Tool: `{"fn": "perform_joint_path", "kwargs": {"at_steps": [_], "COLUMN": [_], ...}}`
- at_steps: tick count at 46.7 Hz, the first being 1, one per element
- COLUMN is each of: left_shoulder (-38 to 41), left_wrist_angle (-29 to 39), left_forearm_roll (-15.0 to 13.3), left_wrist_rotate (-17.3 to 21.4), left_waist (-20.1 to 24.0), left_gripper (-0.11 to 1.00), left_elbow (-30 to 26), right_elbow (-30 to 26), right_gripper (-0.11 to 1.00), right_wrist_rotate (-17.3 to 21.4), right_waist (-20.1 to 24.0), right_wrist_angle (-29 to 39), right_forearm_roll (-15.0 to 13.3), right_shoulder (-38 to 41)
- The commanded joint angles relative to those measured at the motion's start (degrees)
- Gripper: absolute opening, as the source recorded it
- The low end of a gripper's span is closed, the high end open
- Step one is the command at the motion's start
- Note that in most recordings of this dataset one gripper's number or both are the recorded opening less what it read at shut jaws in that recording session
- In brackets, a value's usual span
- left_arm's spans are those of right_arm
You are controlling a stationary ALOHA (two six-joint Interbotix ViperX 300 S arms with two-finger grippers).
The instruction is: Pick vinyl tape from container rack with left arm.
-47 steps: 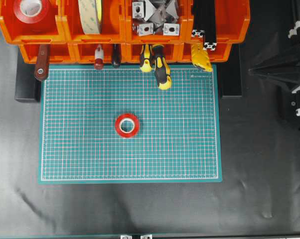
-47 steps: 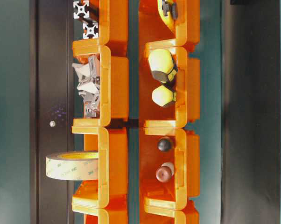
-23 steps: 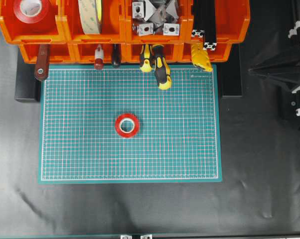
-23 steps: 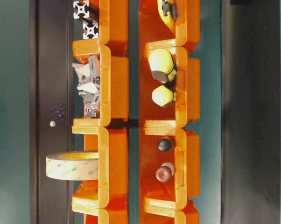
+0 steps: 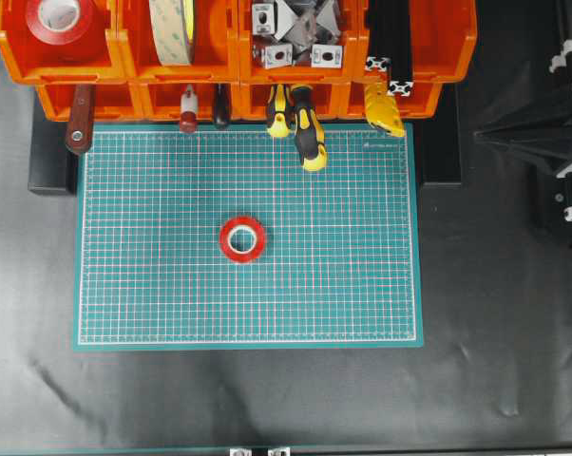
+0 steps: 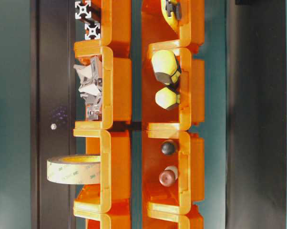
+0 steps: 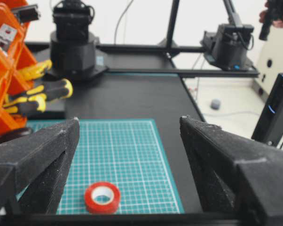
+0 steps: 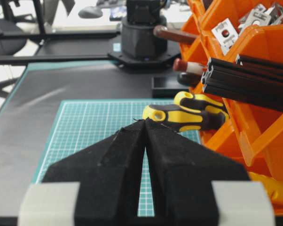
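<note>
step: looks like the tail end of the pick; a red tape roll lies flat on the green mat, near the mat's middle, well clear of the orange bin rack
tape in rack: a second red roll sits in the top-tier bin at the rack's left end, left of the cream tape; cannot tell which one the task means
left gripper: jaws wide apart, nothing between them, hanging above the mat's near edge with the mat roll below and ahead
right gripper: jaws pressed together, empty, pointing across the mat beside the rack
next move: if the mat roll counts, probably just back the arm off; if not, reach over the mat to the rack's left end bin and close on that roll
overhead only: shows both red rolls; right gripper visible at the right edge
left wrist only: shows open jaws and mat roll
table-level: rack front, cream tape, no red roll
</note>
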Motion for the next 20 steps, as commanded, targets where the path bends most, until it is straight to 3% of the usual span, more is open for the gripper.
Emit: {"fn": "perform_joint_path", "kwargs": {"at_steps": [1, 20], "left_shoulder": [0.4, 0.4], "left_wrist_angle": [-0.3, -0.3], "left_forearm_roll": [0.0, 0.0], "left_wrist_rotate": [-0.1, -0.1], "left_waist": [0.1, 0.1], "left_gripper": [0.83, 0.83], "left_elbow": [-0.6, -0.3], "right_elbow": [-0.9, -0.8], "right_gripper": [0.00, 0.00], "right_wrist_rotate": [-0.1, -0.1], "right_waist": [0.1, 0.1], "right_wrist_angle": [-0.8, -0.8], "right_forearm_roll": [0.0, 0.0], "right_shoulder": [0.4, 0.4]}}
